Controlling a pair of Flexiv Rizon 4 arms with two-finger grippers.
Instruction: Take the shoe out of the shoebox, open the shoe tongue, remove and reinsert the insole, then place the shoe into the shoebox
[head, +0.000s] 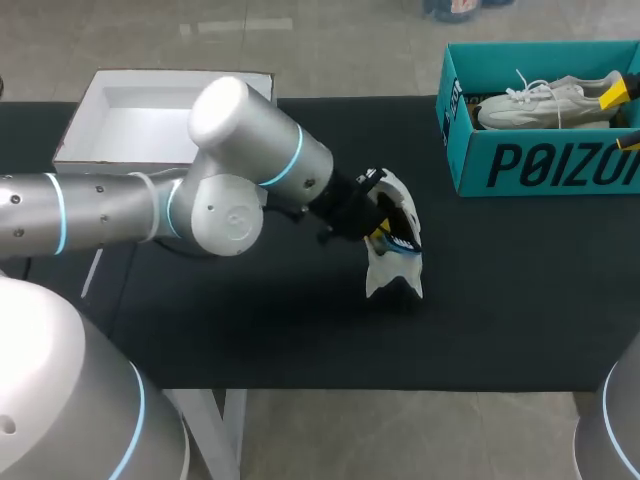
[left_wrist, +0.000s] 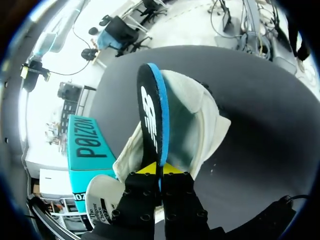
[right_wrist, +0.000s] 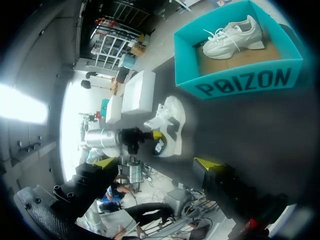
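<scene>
A white shoe (head: 395, 268) stands on the black table (head: 500, 300) near its middle. My left gripper (head: 376, 226) is at the shoe's opening, shut on a black insole with a blue edge (left_wrist: 152, 115). The insole stands on edge, half out of the shoe (left_wrist: 200, 120). The teal shoebox (head: 520, 165) sits at the back right with a second white shoe (head: 545, 103) inside. My right gripper (head: 625, 115) hovers open over the box's right end, nothing between its fingers. From the right wrist I see the box (right_wrist: 240, 82), its shoe (right_wrist: 232, 37) and the table shoe (right_wrist: 172, 117).
A white box lid (head: 150, 110) lies open side up at the back left corner. My left arm stretches across the table's left half. Bare black table runs along the front and between the shoe and the shoebox.
</scene>
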